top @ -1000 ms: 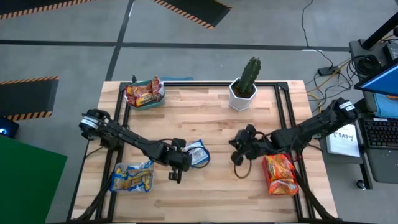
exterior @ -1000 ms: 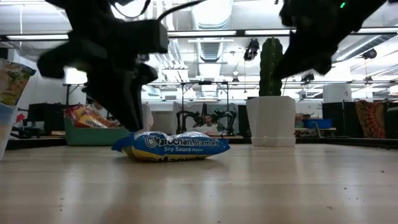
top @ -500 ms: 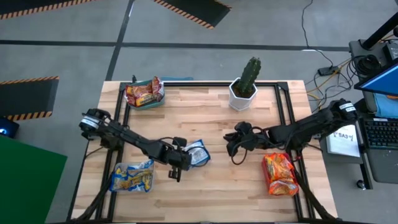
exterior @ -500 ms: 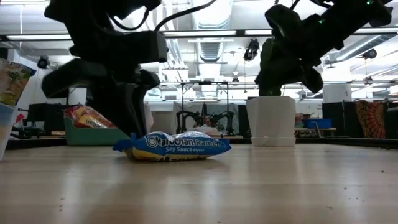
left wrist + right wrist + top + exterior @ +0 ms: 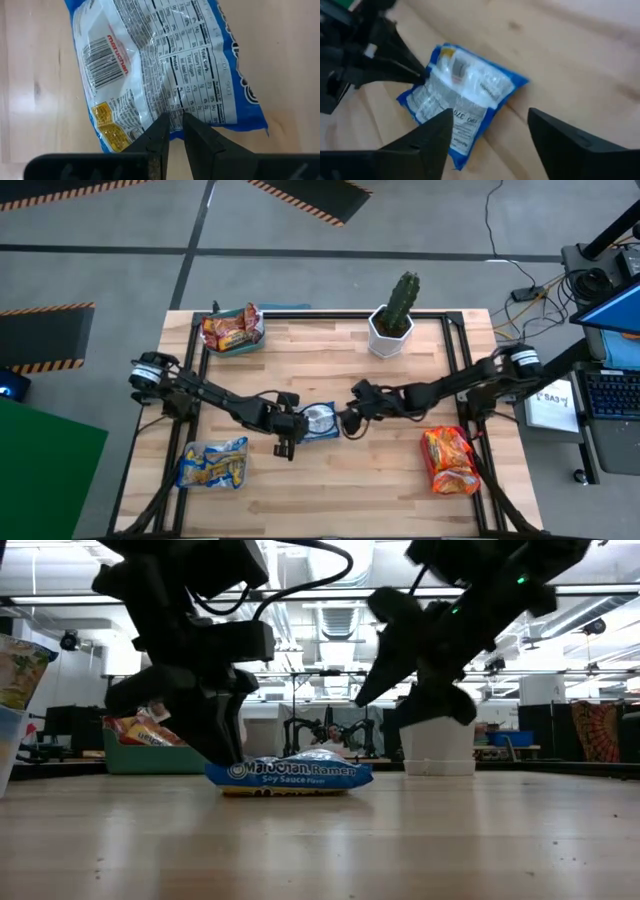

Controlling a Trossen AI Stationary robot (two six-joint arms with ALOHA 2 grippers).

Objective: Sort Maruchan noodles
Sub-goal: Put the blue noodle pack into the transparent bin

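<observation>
A blue-and-white Maruchan noodle packet (image 5: 321, 421) lies flat at the table's middle, its printed back up in the left wrist view (image 5: 160, 65). My left gripper (image 5: 294, 424) stands at its left end, shut on its edge; the low view shows it (image 5: 226, 745) reaching down to the packet (image 5: 292, 773). My right gripper (image 5: 350, 420) hovers open just right of the packet, its fingers spread on either side of the packet (image 5: 462, 97) without touching it. My left gripper pinches the packet's sealed edge (image 5: 173, 124) at the end toward the table's left, between its two nearly closed fingers. The fingers slant down from the left. The packet lies flat on the table.
A green tray of red packets (image 5: 232, 328) sits at the far left, a clear tray of blue-yellow packets (image 5: 213, 465) at the near left, a tray of orange packets (image 5: 450, 460) at the near right. A cactus in a white pot (image 5: 393, 318) stands at the far middle.
My right gripper has travelled toward the table's left, up to the blue packet, dropped lower and opened. My left gripper has shifted slightly toward the far edge with the packet's end; the packet has turned a little and lies flatter.
</observation>
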